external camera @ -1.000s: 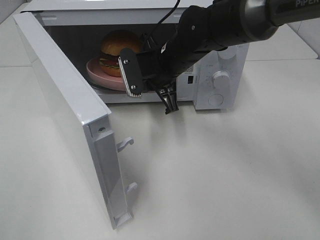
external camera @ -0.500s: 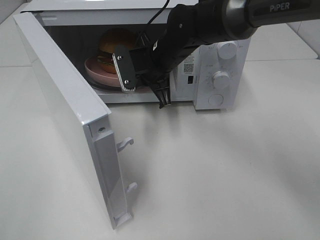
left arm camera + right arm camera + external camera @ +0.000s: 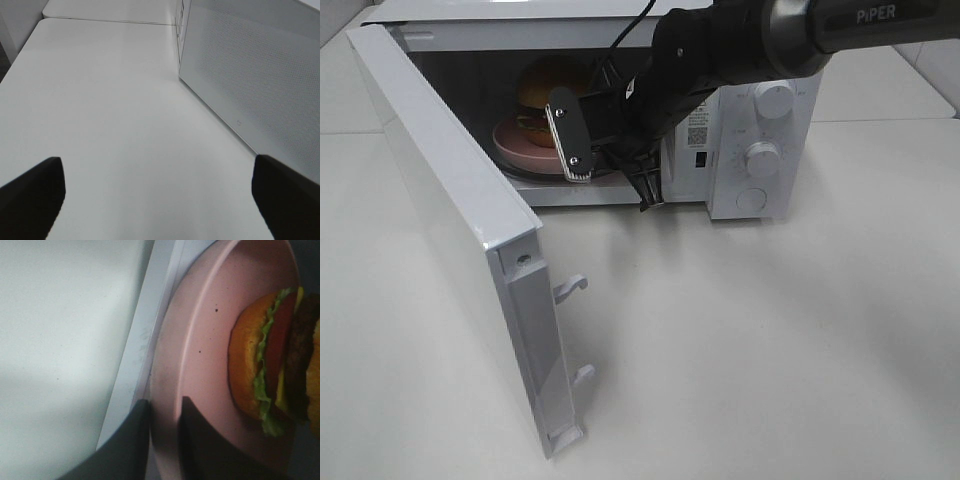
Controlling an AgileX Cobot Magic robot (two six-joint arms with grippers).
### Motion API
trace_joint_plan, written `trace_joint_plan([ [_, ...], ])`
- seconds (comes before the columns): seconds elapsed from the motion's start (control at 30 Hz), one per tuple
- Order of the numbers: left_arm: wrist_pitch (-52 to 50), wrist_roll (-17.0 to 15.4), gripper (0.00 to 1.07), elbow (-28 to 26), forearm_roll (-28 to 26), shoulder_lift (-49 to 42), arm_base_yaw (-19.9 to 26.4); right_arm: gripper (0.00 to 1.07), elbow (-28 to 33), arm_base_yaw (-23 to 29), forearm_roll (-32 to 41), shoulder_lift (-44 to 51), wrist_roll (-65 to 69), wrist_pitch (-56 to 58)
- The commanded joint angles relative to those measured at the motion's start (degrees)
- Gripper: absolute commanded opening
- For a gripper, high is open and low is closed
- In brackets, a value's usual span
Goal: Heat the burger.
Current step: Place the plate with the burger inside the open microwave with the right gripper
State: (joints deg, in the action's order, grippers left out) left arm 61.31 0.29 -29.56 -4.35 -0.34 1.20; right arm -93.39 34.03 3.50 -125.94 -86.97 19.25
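Note:
The burger (image 3: 542, 90), with a golden bun, green lettuce and dark filling, sits on a round pink plate (image 3: 520, 145) inside the open microwave (image 3: 760, 110). My right gripper (image 3: 588, 170) reaches into the microwave's opening and is shut on the plate's near rim. In the right wrist view its fingers (image 3: 135, 440) pinch the plate's edge (image 3: 200, 365), beside the burger (image 3: 272, 360). My left gripper (image 3: 155, 200) is open and empty over the bare table. It does not show in the exterior view.
The microwave door (image 3: 450, 220) stands swung wide open towards the front left, its latch hooks pointing right. Its mesh panel shows in the left wrist view (image 3: 260, 85). Two knobs (image 3: 762, 158) are on the microwave's right panel. The table (image 3: 770, 340) is white.
My right gripper has moved back and left, carrying the plate and burger deeper into the microwave. The door has not moved.

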Motion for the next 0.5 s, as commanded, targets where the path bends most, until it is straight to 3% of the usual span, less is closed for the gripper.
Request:
trace_joint_plan([
  [0.03, -0.1, 0.0, 0.93, 0.0, -0.2, -0.3, 0.1, 0.29, -0.6, 0.0, -0.2, 0.7, 0.5, -0.4],
  [0.1, -0.1, 0.0, 0.93, 0.0, -0.2, -0.3, 0.1, 0.36, -0.6, 0.0, -0.2, 0.7, 0.6, -0.3],
  [0.5, -0.1, 0.0, 0.93, 0.0, -0.2, -0.3, 0.1, 0.49, 2.6, 0.1, -0.2, 3.4, 2.2, -0.6],
])
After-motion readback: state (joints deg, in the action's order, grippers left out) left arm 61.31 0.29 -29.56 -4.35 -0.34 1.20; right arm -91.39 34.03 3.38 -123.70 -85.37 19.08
